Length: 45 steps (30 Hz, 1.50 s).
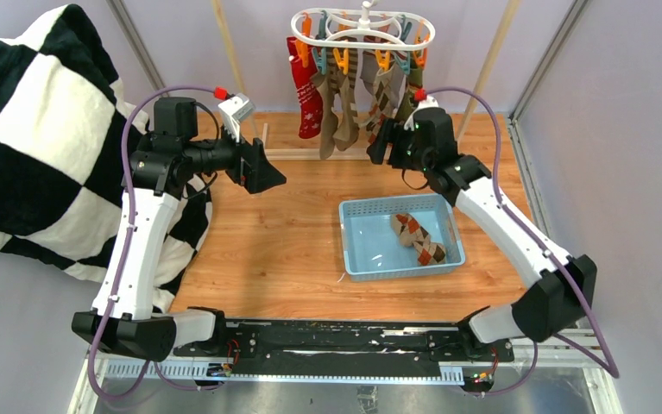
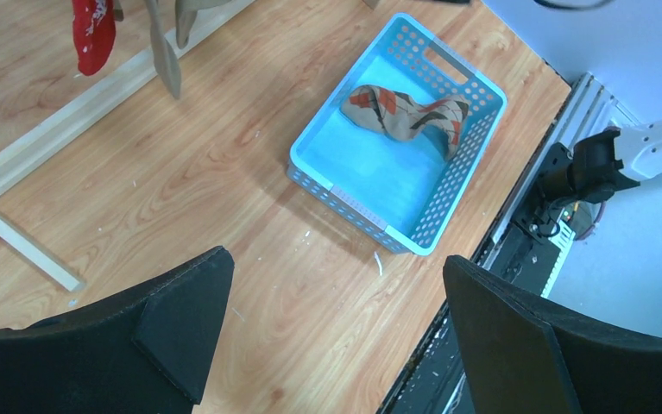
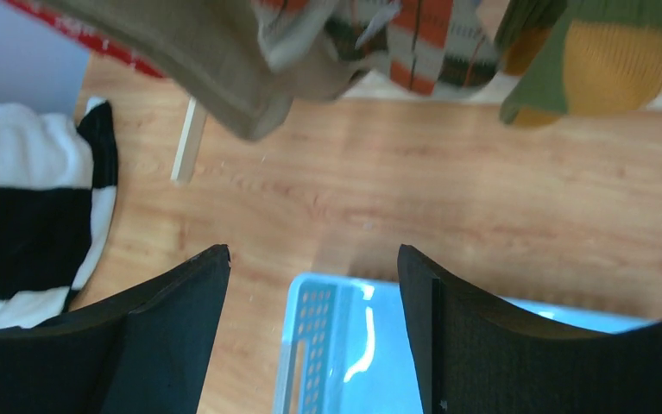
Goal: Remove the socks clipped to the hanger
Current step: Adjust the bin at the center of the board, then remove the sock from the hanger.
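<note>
At the far edge of the table [image 1: 284,241] the white clip hanger [image 1: 363,28] hangs with its hook cut off by the top of the overhead view. The socks [image 1: 353,99] clipped under it bunch so tightly that only the red snowflake sock [image 1: 309,99] on the left reads clearly. The right gripper [image 1: 380,142] sits just in front of the right-hand socks and hides their lower ends. From above its fingers are hard to make out, but its wrist view shows them parted with nothing between them; a taupe sock [image 3: 198,52] and an olive sock [image 3: 612,52] dangle just above, cropped by the frame. The left gripper [image 2: 334,263] is raised left of the hanger, well apart from the socks, spread wide and empty. A light-blue basket [image 1: 353,263] stands near and right of centre with one argyle sock [image 1: 417,239] lying inside. A checkered blanket [image 1: 34,129] is heaped at the left, behind the left arm, and the wooden rack [image 1: 491,60] flanks the hanger.
</note>
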Available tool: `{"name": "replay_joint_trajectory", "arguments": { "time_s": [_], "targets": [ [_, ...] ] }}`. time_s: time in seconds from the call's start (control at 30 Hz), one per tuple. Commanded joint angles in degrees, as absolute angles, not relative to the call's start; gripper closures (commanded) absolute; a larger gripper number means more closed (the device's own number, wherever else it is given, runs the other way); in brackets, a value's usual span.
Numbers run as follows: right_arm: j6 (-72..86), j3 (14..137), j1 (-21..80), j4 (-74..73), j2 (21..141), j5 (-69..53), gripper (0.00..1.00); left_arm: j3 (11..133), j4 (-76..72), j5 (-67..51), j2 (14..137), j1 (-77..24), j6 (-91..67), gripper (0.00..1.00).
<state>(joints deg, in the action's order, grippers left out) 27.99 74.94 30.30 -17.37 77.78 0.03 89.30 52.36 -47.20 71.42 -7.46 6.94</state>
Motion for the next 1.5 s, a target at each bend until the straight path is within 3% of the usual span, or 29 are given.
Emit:
{"name": "replay_joint_trajectory", "arguments": {
  "time_s": [0.0, 0.33, 0.5, 0.63, 0.8, 0.93, 1.13, 1.47],
  "targets": [
    [21.4, 80.6, 27.5, -14.1, 83.6, -5.0, 0.24, 90.1, 52.7, -49.2, 71.2, -6.9, 7.3, 0.0],
    [16.5, 77.8, 27.5, 10.2, 87.4, 3.1, 0.22, 89.4, 52.7, -49.5, 71.1, -6.9, 7.3, 0.0],
    [17.2, 80.8, 27.5, 11.8, 90.9, 10.5, 0.25, 89.1, 52.7, -49.4, 70.5, -6.9, 7.3, 0.0],
    [17.7, 84.5, 27.5, 9.1, 93.8, 10.1, 0.37, 88.5, 52.8, -49.4, 70.2, -6.9, 7.4, 0.0],
    [17.1, 82.5, 28.3, 8.9, 91.7, 7.1, 0.7, 88.0, 52.8, -49.7, 69.7, -6.9, 7.4, 0.0],
    [16.0, 77.0, 29.5, 10.9, 86.6, 3.2, 0.86, 88.2, 52.7, -50.7, 70.2, -6.9, 6.9, 0.0],
    [16.4, 73.4, 30.0, 10.1, 80.0, -5.6, 1.0, 89.1, 52.7, -52.1, 70.8, -6.9, 5.9, 0.0],
    [25.5, 72.7, 29.9, 11.3, 75.8, -28.7, 1.0, 92.9, 52.7, -53.1, 75.0, -10.7, 5.1, 0.0]
  ]
}}
